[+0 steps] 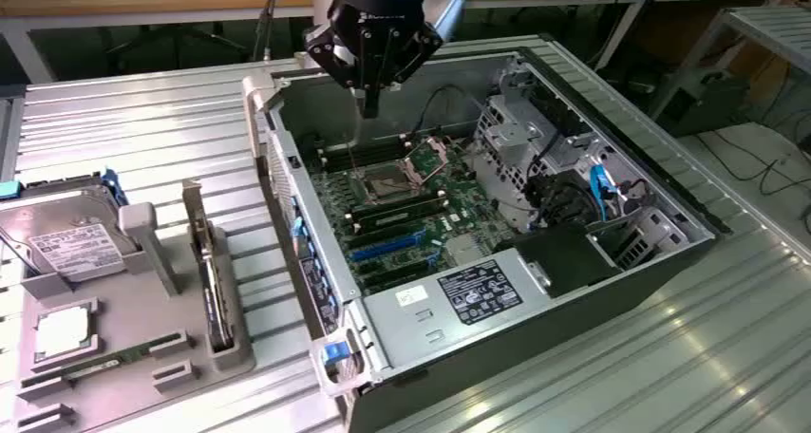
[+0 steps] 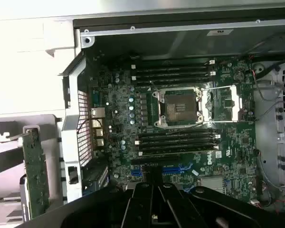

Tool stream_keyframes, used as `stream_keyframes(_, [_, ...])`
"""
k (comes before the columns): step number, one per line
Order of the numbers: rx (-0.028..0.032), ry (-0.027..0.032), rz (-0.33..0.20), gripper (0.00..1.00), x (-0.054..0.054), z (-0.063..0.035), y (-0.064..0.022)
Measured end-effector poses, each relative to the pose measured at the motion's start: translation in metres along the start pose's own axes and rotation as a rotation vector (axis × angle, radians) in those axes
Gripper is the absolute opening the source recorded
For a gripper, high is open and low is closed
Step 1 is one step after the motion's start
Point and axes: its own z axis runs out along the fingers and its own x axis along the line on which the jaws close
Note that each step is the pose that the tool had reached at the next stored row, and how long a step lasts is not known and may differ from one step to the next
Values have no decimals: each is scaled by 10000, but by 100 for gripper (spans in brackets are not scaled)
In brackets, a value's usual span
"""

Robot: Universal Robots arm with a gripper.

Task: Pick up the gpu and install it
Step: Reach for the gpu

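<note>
The gpu [image 1: 213, 291] stands on edge in a grey holder on the tray left of the computer, seen as a thin card with a silver bracket at one end. In the wrist view the gpu [image 2: 36, 173] shows as a green board beside the case wall. My gripper [image 1: 370, 108] hangs over the open case, above the far part of the motherboard [image 1: 393, 215], well apart from the gpu. Its black fingers are pressed together with nothing between them. In the wrist view my gripper [image 2: 152, 190] points down at the motherboard [image 2: 180, 123] near the blue slots [image 2: 175, 168].
The open computer case [image 1: 609, 281] lies on its side on a ribbed metal table. A grey tray [image 1: 127, 400] at the exterior view's left holds a silver hard drive [image 1: 70, 243], a processor [image 1: 61, 330] and a RAM stick [image 1: 102, 365]. Drive cages and cables [image 1: 571, 191] crowd the case's right side.
</note>
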Motion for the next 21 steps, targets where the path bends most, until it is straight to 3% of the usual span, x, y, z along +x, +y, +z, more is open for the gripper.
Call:
stream_keyframes(6, [0, 0, 0, 11, 469, -14, -56])
stream_keyframes(21, [0, 0, 0, 11, 647, -19, -75])
